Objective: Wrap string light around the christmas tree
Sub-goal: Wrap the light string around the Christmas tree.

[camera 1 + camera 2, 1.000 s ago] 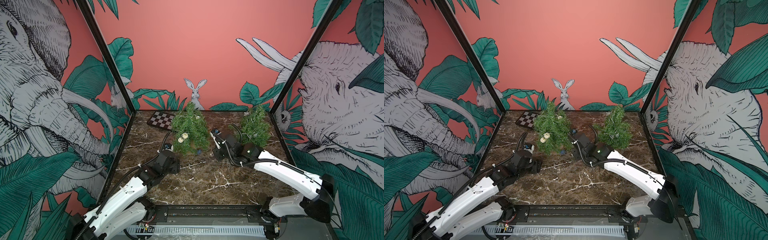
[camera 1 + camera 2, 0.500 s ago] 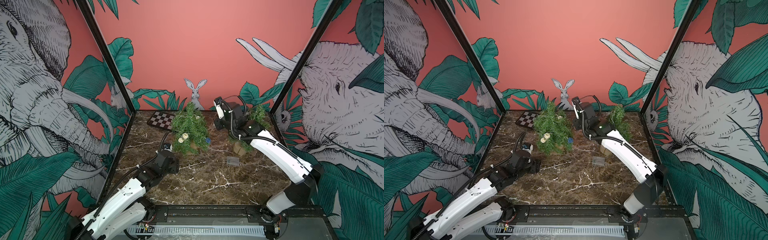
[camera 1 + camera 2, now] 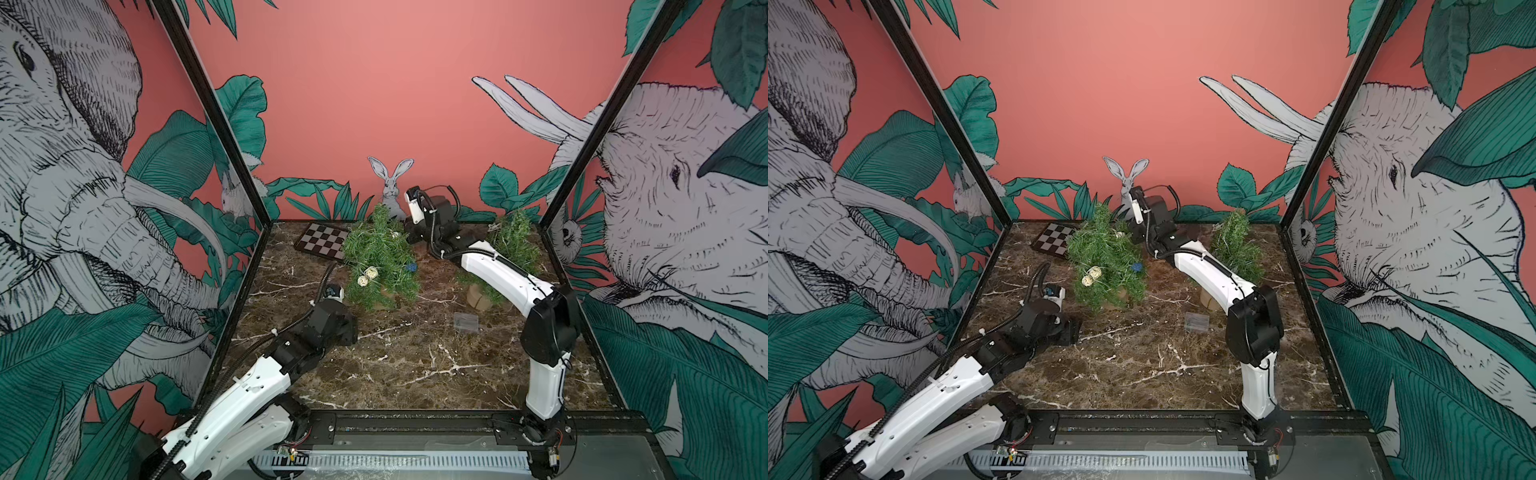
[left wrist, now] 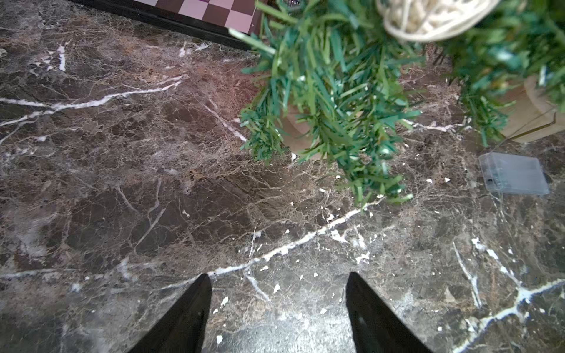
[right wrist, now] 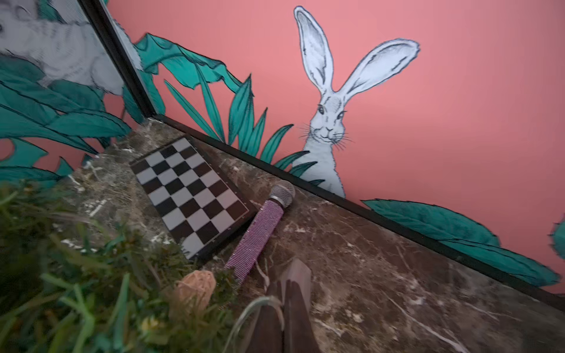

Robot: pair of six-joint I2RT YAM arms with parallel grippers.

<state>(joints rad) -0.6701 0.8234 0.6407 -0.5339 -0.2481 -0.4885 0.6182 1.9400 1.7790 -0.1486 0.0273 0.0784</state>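
So the right gripper (image 5: 290,276) was pinched shut on the string light (image 5: 244,309) wire, up behind the top of the christmas tree (image 3: 380,253), I'd guess to drag it round the back. The left gripper (image 4: 277,276) hovered in front of the tree, jaws apart and empty, probably awaiting a handoff.

1. Both top views look steeply down from high at the front onto the whole marble table (image 3: 415,365), facing the back wall (image 3: 374,104).
2. The left wrist view hangs close above the table, facing the christmas tree (image 4: 330,101).
3. The right wrist view sits high beside the tree, facing the wall's rabbit (image 5: 327,122).
4. All views share the checkerboard (image 5: 189,195).
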